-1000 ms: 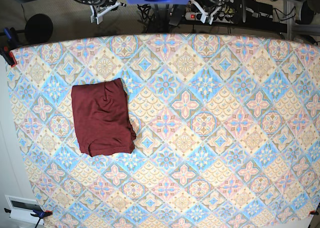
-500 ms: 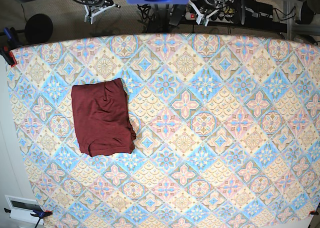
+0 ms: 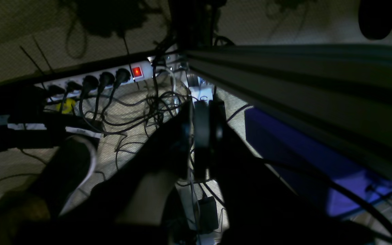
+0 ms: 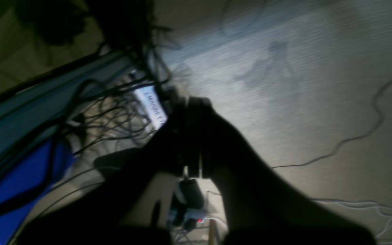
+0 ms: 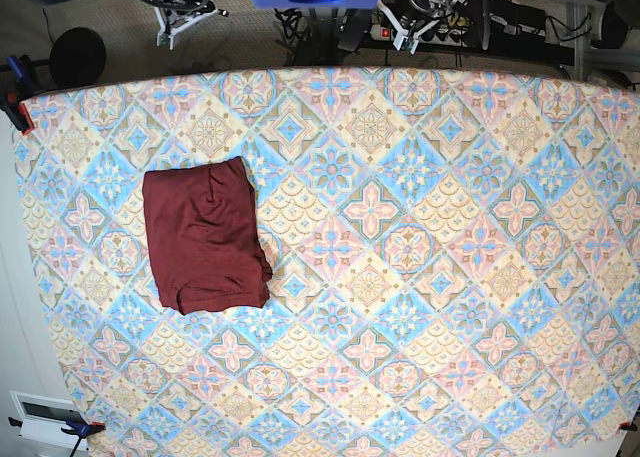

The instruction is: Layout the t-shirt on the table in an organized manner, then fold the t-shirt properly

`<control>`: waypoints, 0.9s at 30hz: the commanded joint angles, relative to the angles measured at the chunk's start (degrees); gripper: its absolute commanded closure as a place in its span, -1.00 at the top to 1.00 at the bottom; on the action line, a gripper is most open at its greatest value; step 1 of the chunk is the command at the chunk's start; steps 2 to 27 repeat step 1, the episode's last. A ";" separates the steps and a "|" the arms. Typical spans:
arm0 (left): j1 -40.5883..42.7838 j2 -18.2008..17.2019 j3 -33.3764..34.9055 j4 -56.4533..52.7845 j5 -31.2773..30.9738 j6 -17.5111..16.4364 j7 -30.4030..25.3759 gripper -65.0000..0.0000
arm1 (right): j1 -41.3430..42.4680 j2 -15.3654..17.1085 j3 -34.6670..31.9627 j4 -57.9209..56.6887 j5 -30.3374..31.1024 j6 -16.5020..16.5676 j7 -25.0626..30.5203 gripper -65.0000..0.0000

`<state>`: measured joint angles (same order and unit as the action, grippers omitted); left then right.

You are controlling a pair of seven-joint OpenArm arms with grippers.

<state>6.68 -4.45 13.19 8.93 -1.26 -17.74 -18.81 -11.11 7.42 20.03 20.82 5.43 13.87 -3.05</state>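
- Lying on the left part of the counter [image 5: 430, 277] is the t-shirt [image 5: 205, 237], dark red and folded into a neat block with a few soft wrinkles.
- The t-shirt has no print and no words on it.
- The counter wears a cloth with blue, pink and cream flower tiles, and the rest of the cloth has nothing on it.
- Both arms are pulled back past the far edge of the counter, well apart from the t-shirt.
- The left gripper [image 3: 201, 136] shows in its own camera as a dark shape, with its fingers pressed close together and nothing between them.
- The right gripper [image 4: 191, 136] is dark and blurry in its own camera, and its fingers are also squeezed together with nothing in them.
- In the top view the left gripper sits at the far right and the right gripper sits at the far left, both small and white above the floor.
- A white power strip [image 3: 94, 80] lies on the floor behind the counter, with black plugs in it and a red switch [image 3: 136, 71] that glows.
- Many black cables [image 3: 141, 112] twist around near the power strip.
- A blue part [image 3: 305, 160] shows in the left wrist view, below a long grey bar.
- I cannot read any words or names anywhere, because it is too dark and blurry.
- I see no boxes or bowls.
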 commanded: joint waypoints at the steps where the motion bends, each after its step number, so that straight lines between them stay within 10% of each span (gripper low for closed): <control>1: 0.22 -0.08 -0.05 0.08 -0.11 -0.24 -0.58 -0.99 | 2.63 0.89 0.06 0.50 0.24 0.42 0.98 -1.00; 27: 0.22 -0.08 -0.05 0.08 -0.11 -0.24 -0.58 -0.99 | 2.63 0.89 0.06 0.50 0.24 0.42 0.98 -1.00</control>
